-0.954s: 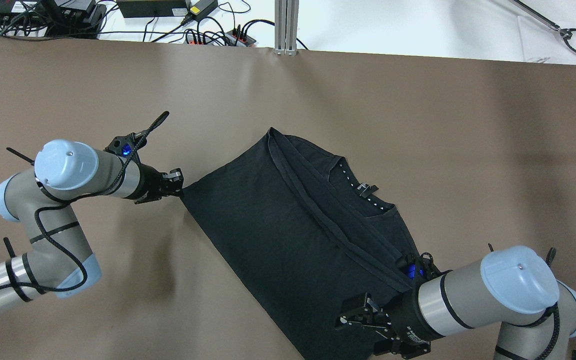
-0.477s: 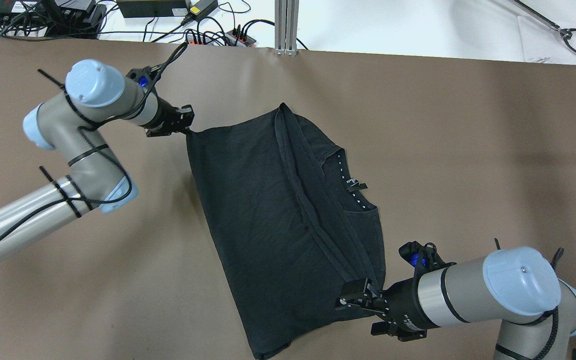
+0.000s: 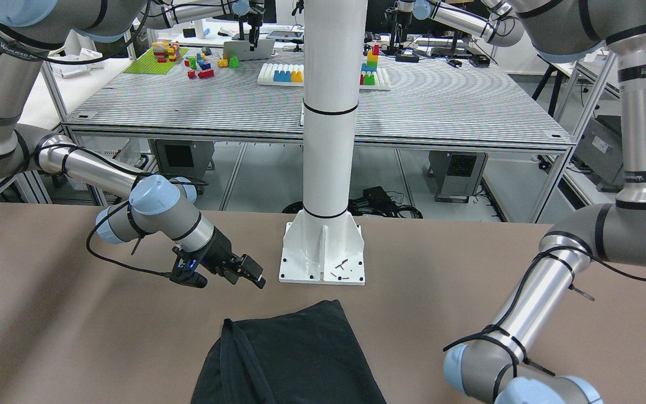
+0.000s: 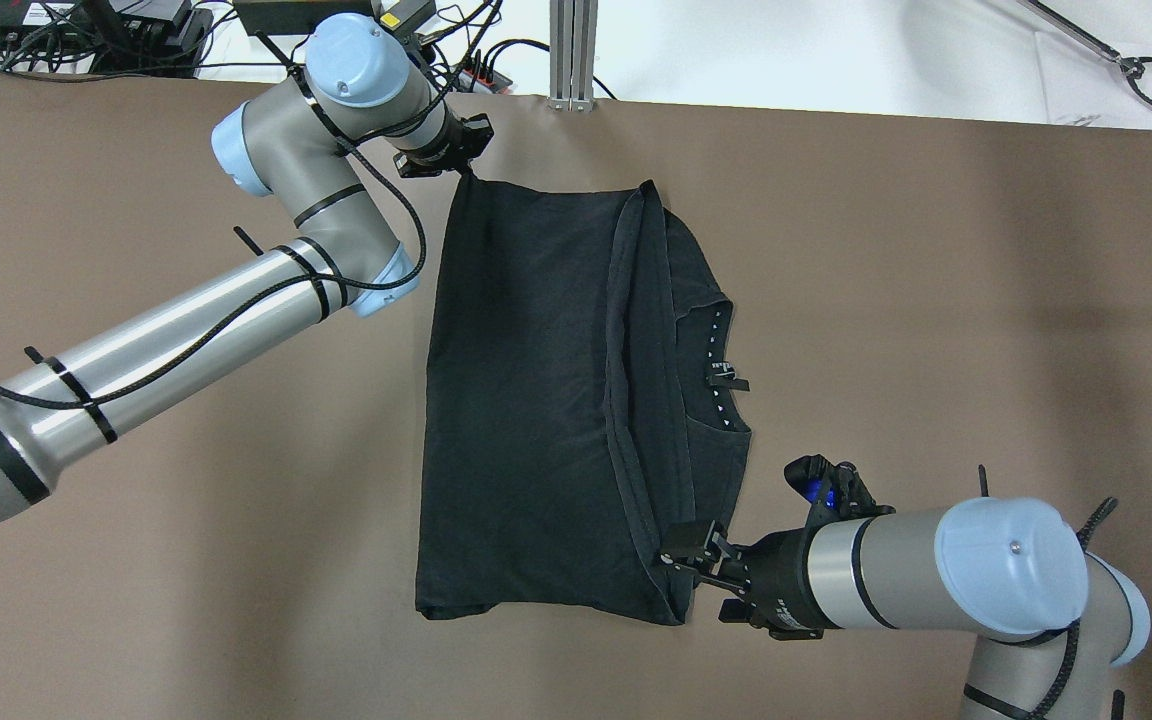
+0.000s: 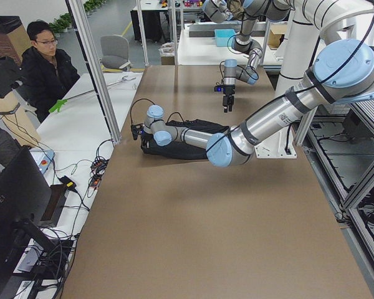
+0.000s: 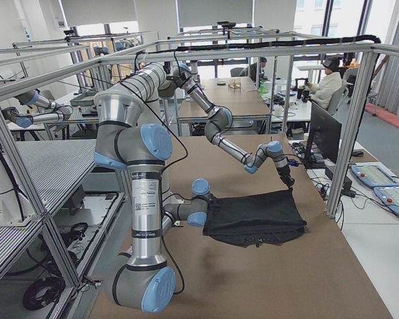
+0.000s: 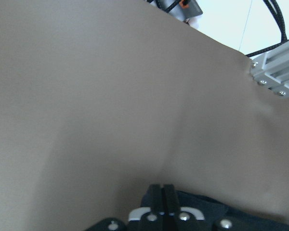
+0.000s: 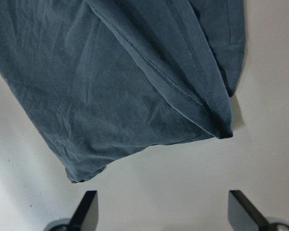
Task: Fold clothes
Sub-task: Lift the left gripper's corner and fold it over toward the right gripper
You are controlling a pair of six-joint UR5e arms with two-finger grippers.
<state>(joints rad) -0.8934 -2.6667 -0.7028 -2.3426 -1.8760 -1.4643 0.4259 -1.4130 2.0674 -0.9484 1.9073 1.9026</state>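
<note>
Left pincer [image 4: 463, 171] on clothes [image 4: 526, 400] — post [image 4: 573, 50] near

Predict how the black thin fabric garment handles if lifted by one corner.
Probably floppy: the black thin fabric garment lies flat with soft folds and wrinkles. Likely light: the left gripper pinches just one corner. Lifted, it would probably drape, not hold shape.

The clothes [image 4: 526, 400] are thin matt cloth, the table [image 4: 936, 300] smooth and matt.
</note>
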